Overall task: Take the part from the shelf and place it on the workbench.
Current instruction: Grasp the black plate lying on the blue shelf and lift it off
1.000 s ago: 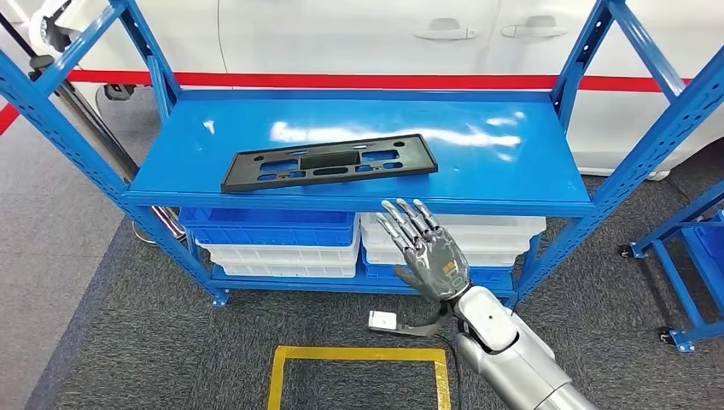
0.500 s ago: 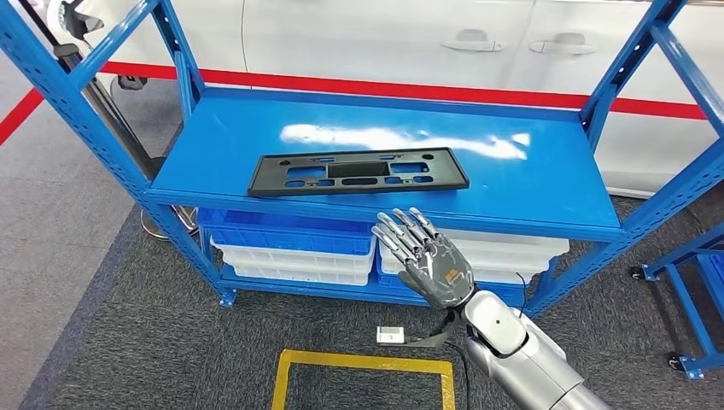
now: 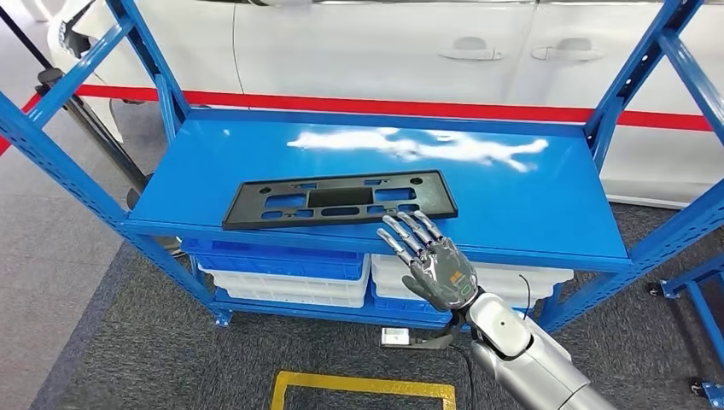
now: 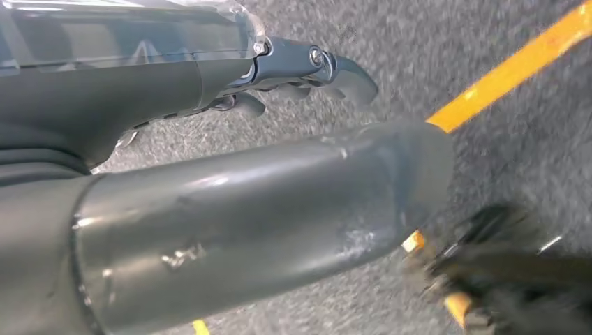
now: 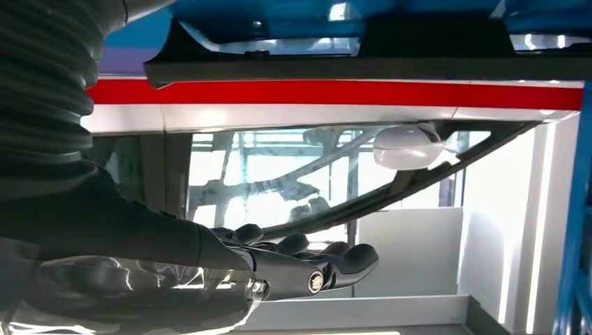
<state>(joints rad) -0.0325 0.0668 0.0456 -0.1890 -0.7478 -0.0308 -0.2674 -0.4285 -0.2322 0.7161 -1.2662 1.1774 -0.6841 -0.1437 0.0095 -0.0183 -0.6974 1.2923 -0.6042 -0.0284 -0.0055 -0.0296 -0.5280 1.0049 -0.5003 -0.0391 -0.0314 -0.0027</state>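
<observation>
A flat black part with several cut-outs lies along the front of the blue shelf board. My right hand is raised before the shelf's front edge, palm down, fingers spread and straight, empty. Its fingertips reach the edge just below the part's right end; I cannot tell whether they touch. The right wrist view shows the part's dark edge ahead of the stretched fingers. My left hand hangs over grey carpet, fingers loosely extended, holding nothing.
Blue uprights frame the shelf at both ends. Below the board sit blue bins and white bins. A white car stands behind. On the carpet lies a yellow tape square.
The view has shifted, bringing the shelf closer. My right hand has hardly moved and is still at the shelf board's front edge, by the part's right end.
</observation>
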